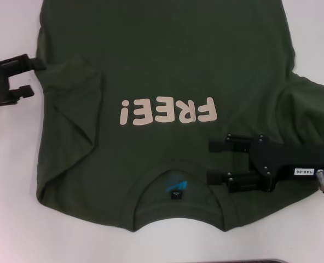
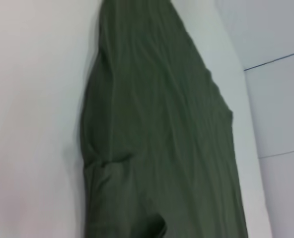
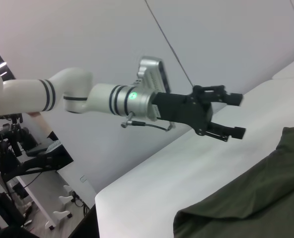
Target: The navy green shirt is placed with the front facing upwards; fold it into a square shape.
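The navy green shirt lies spread on the white table, front up, with the cream "FREE!" lettering and the collar with its neck label toward me. Its left sleeve is folded inward over the body. My left gripper is open and empty just off the shirt's left edge; the right wrist view shows this left gripper raised above the table. My right gripper is open over the right shoulder, beside the collar. The left wrist view shows only the shirt, table and wall.
Bare white table shows left of the shirt and along the near edge. A dark strip runs at the bottom. The shirt's right sleeve reaches the right border. Beyond the table end, stands and gear are on the floor.
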